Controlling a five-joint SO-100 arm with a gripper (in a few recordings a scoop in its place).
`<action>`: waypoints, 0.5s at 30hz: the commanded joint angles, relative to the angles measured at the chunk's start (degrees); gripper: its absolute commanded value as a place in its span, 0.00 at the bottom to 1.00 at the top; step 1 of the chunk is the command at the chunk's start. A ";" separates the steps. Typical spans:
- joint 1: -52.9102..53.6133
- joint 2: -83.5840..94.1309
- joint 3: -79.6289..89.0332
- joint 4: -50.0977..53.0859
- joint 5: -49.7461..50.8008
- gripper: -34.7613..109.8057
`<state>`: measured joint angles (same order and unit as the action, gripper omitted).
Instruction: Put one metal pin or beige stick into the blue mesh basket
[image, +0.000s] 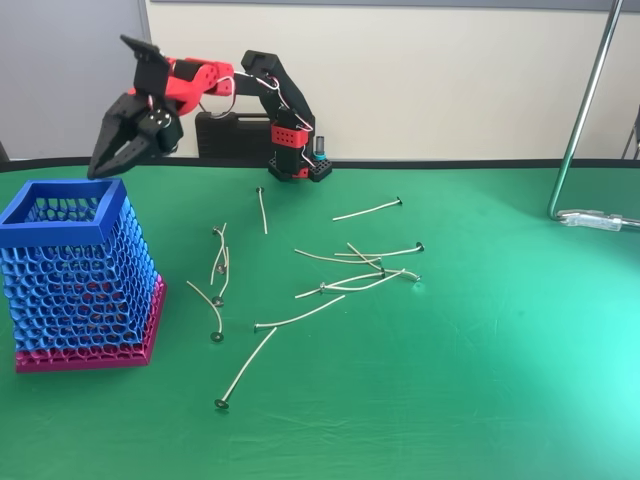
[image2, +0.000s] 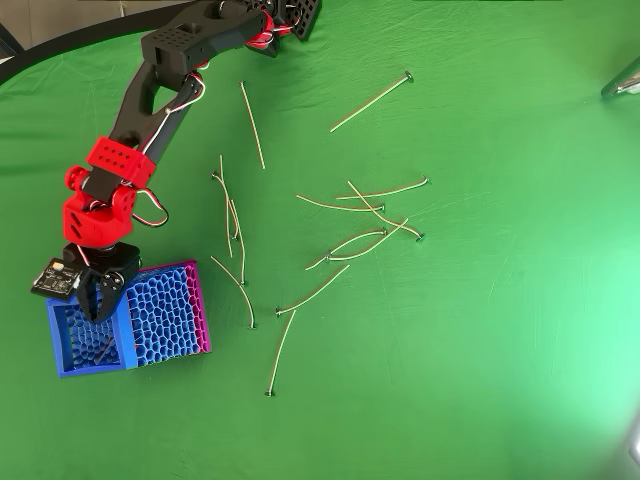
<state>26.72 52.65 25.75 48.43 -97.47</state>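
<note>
The gripper hangs with jaws shut and empty above the rim of the 1 basket. About 13 pins lie scattered on the green table, right of the basket.

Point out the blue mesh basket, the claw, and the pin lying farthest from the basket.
blue mesh basket (image: 62, 228): fixed view, front of its solid rim.
claw (image: 97, 172): fixed view, between its fingertips.
farthest pin (image2: 368, 103): overhead view, middle of its shaft.
</note>
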 joint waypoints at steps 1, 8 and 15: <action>-1.23 6.06 -6.06 5.19 2.37 0.24; -5.62 17.40 -2.29 20.13 9.84 0.24; -10.28 31.29 14.68 23.12 18.72 0.24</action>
<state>17.93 77.70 34.28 71.19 -81.12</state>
